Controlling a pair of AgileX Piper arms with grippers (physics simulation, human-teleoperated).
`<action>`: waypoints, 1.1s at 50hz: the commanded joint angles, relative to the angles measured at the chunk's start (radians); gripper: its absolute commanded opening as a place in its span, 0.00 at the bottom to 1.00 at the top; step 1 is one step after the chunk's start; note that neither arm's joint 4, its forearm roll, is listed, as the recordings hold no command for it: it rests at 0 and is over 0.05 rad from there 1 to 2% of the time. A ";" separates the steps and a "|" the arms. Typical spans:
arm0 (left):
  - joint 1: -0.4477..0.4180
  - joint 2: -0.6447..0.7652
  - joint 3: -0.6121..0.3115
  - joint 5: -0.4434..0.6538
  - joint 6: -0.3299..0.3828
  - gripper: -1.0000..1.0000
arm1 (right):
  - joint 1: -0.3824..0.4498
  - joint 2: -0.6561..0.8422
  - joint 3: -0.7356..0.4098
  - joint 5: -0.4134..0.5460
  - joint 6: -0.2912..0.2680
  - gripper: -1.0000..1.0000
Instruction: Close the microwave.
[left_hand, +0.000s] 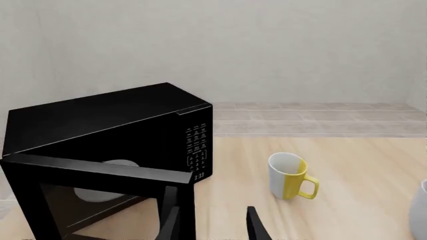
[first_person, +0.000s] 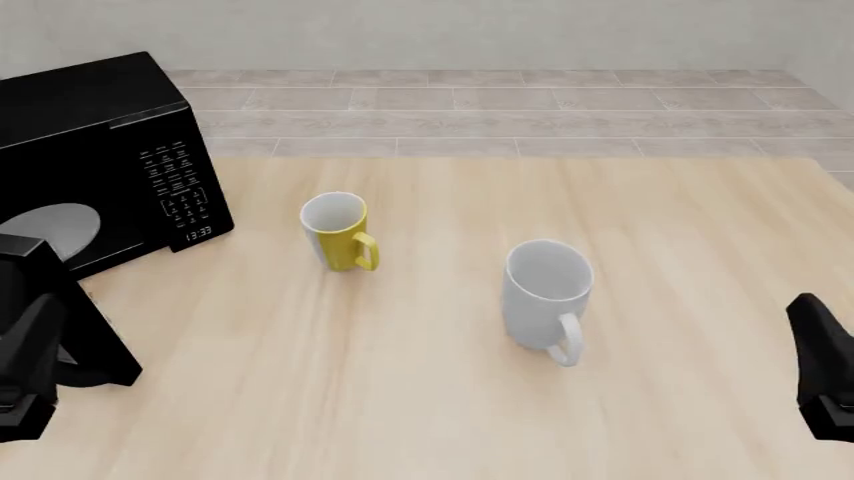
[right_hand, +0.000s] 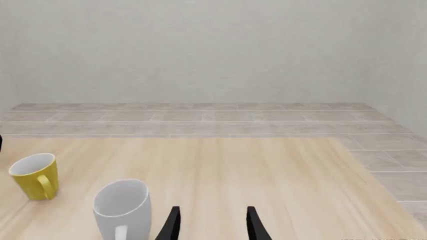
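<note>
The microwave (first_person: 94, 120) is a glossy black box at the table's far left, with its keypad panel (left_hand: 198, 145) facing the mugs. Its hinged door (left_hand: 100, 192) stands swung out towards me, and the pale turntable (first_person: 54, 228) shows inside. My left gripper (left_hand: 212, 230) is open just outside the door's free edge, one fingertip (left_hand: 171, 225) overlapping that edge. In the front view the left arm (first_person: 24, 380) sits low beside the door. My right gripper (right_hand: 212, 227) is open and empty at the near right (first_person: 814, 335), far from the microwave.
A yellow and white mug (first_person: 336, 228) stands just right of the microwave. A larger white mug (first_person: 547, 295) stands mid-table, off to the left of the right gripper (right_hand: 123, 207). The table's far edge meets a tiled floor (first_person: 534, 100).
</note>
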 joint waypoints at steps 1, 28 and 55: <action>0.005 0.026 -0.004 -0.003 -0.027 1.00 | 0.008 0.000 -0.010 0.005 0.025 1.00; 0.055 0.731 0.001 -0.587 -0.010 1.00 | -0.009 -0.001 0.002 -0.023 -0.001 1.00; 0.060 1.110 -0.004 -0.911 -0.022 1.00 | -0.017 0.001 0.002 -0.032 0.012 1.00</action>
